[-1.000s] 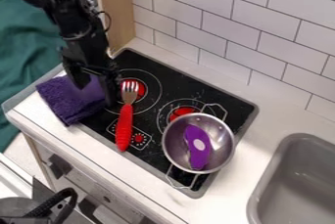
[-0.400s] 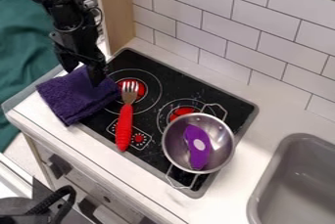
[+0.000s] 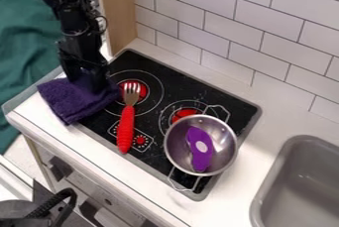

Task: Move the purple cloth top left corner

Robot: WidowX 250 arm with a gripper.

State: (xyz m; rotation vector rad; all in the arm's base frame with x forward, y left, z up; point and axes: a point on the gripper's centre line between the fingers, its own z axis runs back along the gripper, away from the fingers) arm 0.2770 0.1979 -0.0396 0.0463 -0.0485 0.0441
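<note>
Watching the camera view, I see the black two-finger gripper point(image 3: 86, 80) over the upper part of the dark purple terry cloth point(image 3: 71, 103), its fingers apart with purple showing between them. Most of the cloth lies below and left of them, across the black stove's point(image 3: 182, 83) left side and the white table point(image 3: 271, 118). The red-handled fork point(image 3: 126, 129) lies just right, so up-left seems the freer way.
</note>
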